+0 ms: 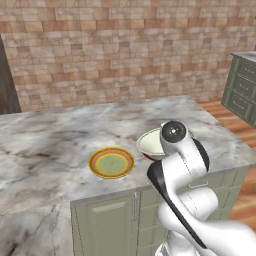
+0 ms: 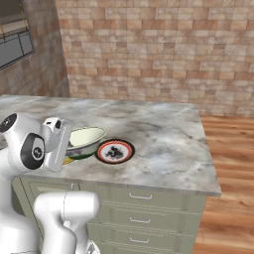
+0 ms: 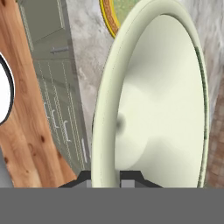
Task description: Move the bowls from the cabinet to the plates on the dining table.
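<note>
1. A brick wall [image 1: 125, 50] backed the dining table [image 1: 45, 145].
2. On its marble lay the orange-yellow plate [image 1: 111, 163].
3. Just right of it, the gripper [image 3: 105, 177] had its fingers clamped on the cream bowl [image 2: 85, 138], beside the dark plate [image 2: 115, 151].
4. Wood floor [image 2: 233, 173] lay rightward.

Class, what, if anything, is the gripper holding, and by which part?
The gripper holds the cream bowl by its rim, one finger on each side of it.
</note>
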Robot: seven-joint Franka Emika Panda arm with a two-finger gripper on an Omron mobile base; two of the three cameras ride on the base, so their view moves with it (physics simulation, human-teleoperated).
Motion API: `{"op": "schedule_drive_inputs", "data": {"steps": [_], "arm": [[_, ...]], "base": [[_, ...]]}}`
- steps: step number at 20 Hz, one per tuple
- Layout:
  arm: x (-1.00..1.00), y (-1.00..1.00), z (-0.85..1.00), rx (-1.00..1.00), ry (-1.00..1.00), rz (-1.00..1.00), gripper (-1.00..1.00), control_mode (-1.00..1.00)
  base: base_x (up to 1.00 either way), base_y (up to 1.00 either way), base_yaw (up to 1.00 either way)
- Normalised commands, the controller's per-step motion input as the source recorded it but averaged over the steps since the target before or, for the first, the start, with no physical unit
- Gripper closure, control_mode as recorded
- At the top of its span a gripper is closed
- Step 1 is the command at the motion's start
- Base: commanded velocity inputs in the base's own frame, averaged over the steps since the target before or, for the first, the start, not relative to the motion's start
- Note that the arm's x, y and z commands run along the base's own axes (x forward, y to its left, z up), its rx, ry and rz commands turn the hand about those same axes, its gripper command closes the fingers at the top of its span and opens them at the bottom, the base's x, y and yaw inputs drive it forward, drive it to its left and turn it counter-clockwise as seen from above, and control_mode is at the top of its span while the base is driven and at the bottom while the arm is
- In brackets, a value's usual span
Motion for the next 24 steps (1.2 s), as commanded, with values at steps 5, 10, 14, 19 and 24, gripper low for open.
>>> {"op": "schedule_drive_inputs", "data": {"steps": [5, 10, 14, 19, 24], "arm": [[0.00, 0.22, -0.07, 0.00, -0.02, 0.00, 1.00, -1.00], [0.01, 0.15, -0.15, 0.00, -0.09, 0.01, 1.00, -1.00], [0.06, 0.10, -0.16, -0.03, -0.15, 0.02, 1.00, -1.00], [0.23, 0.13, -0.11, -0.01, -0.10, 0.00, 1.00, -1.00], [0.22, 0.15, -0.14, 0.00, -0.05, 0.00, 1.00, -1.00]], "base": [[0.00, 0.00, 0.00], [0.00, 0.00, 0.00], [0.00, 0.00, 0.00], [0.00, 0.00, 0.00], [0.00, 0.00, 0.00]]}}
